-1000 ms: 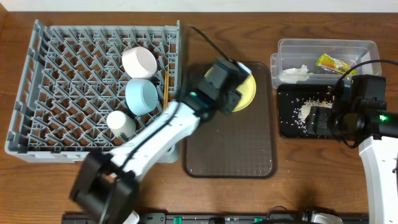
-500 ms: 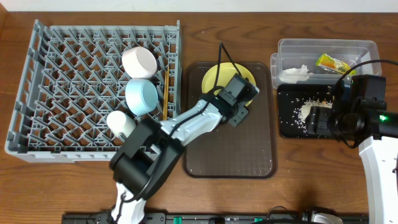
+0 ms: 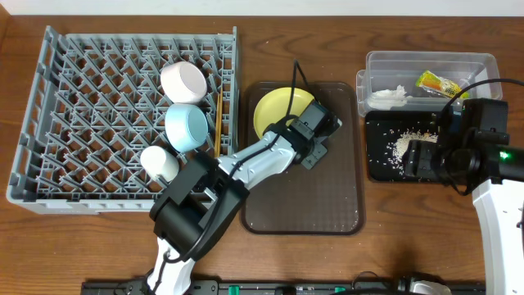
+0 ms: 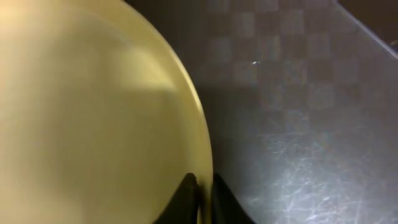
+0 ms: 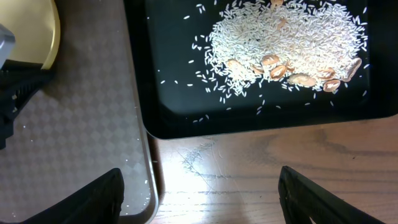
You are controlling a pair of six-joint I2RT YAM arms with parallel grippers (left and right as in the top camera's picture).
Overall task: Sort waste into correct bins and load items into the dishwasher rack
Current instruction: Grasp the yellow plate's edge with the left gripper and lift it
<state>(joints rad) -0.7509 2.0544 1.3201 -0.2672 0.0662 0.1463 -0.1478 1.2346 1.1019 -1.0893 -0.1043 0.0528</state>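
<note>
The left pincer (image 4: 202,194) is clamped narrow on the rim of the yellow plate (image 4: 93,112), with only the fingertips on the edge. From above, the plate (image 3: 274,111) lies over the far end of the brown tray (image 3: 303,197), which otherwise carries nothing. Whether the plate is lifted or flat on the tray cannot be told.

That thin edge hold looks like the main hazard. The plate is wide and smooth, so on the way to the rack it could pivot or slip out. Its free edge could also catch the tray lip or the rack wall. The slots nearest the tray are taken, so a hurried drop could knock what stands there.

To the right, the right pincer (image 5: 199,174) hangs spread wide and holds nothing, well above the wooden surface (image 5: 261,162) beside the black tray (image 5: 186,93). A heap of rice scraps (image 5: 286,37) lies in that tray.

The grey rack (image 3: 98,98) holds, nearest first:
- 1 white cup (image 3: 160,162)
- 1 blue bowl (image 3: 187,127)
- 1 white bowl (image 3: 182,82)
- the chopsticks (image 3: 218,123), standing along the rack's right wall

Farthest off, the clear tub (image 3: 430,56) holds the white tissue (image 3: 389,97) and the yellow-green wrapper (image 3: 438,82).
</note>
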